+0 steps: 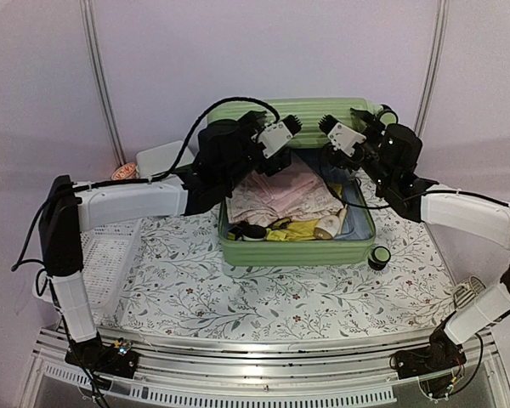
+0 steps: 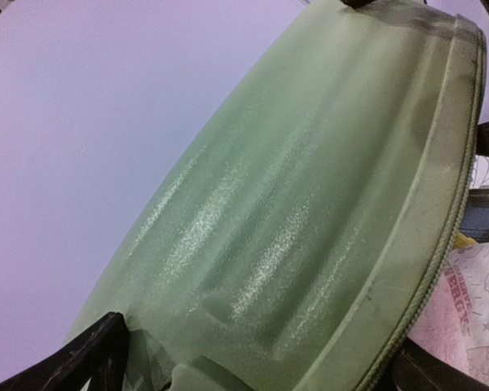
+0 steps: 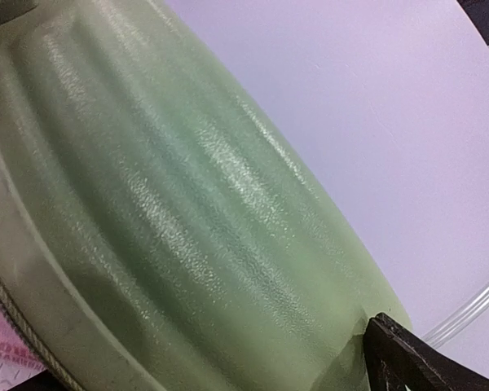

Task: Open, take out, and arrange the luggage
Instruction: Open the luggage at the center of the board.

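The light-green luggage [image 1: 297,252] lies open mid-table, its ribbed lid [image 1: 310,109] standing raised at the back against the wall. Inside lie pink folded clothes [image 1: 280,191], a yellow item [image 1: 296,229], a black item [image 1: 251,230] and a white item [image 1: 330,225]. My left gripper [image 1: 282,134] and right gripper [image 1: 338,134] are both up at the lid's top edge, jaws wide. In the left wrist view the lid's shell [image 2: 310,212] fills the space between the fingers of the left gripper [image 2: 261,358]. The right wrist view shows the same shell [image 3: 171,204] across the right gripper [image 3: 220,366].
A white perforated basket [image 1: 102,255] sits at the table's left edge, with a white box [image 1: 161,157] behind it. A black wheel [image 1: 378,257] stands at the case's front right corner. A floral cloth [image 1: 263,293] covers the table. The wall rises close behind the lid.
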Robot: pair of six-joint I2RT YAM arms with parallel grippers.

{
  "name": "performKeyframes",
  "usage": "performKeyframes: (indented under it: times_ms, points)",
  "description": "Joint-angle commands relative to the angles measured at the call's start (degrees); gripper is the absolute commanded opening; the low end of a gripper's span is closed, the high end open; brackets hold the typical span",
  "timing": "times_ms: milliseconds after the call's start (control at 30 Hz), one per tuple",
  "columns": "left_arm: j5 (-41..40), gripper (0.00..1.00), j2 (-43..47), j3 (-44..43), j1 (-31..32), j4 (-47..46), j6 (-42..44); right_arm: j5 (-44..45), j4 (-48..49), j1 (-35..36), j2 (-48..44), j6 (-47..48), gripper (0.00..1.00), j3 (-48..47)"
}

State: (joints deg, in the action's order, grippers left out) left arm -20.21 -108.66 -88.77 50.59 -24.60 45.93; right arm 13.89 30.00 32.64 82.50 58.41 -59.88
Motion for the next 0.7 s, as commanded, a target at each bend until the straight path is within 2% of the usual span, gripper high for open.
performKeyframes:
  times_ms: [0,167,400,567,667]
  points:
    - [-3.6,0.98,3.0,-0.2,-1.0,2.1,-7.1,2.5,-3.6,0.1,4.7,-2.9,0.99,-7.8]
    - [-3.4,0.98,9.4,4.3,0.9,6.1,-11.6,1.1,-4.5,-1.2,9.4,-7.4,0.99,-14.9]
    - [4.6,0.98,24.0,15.6,1.2,12.8,-27.5,-2.2,-8.4,-4.4,17.3,-13.1,0.99,-26.4]
    - [9.6,0.98,30.4,23.0,-3.3,15.0,-37.4,-4.0,-10.3,-6.7,22.2,-16.2,0.99,-34.3]
    - [13.2,0.98,30.7,23.7,-7.7,16.3,-42.1,-3.7,-11.3,-7.7,25.6,-16.4,0.99,-39.5]
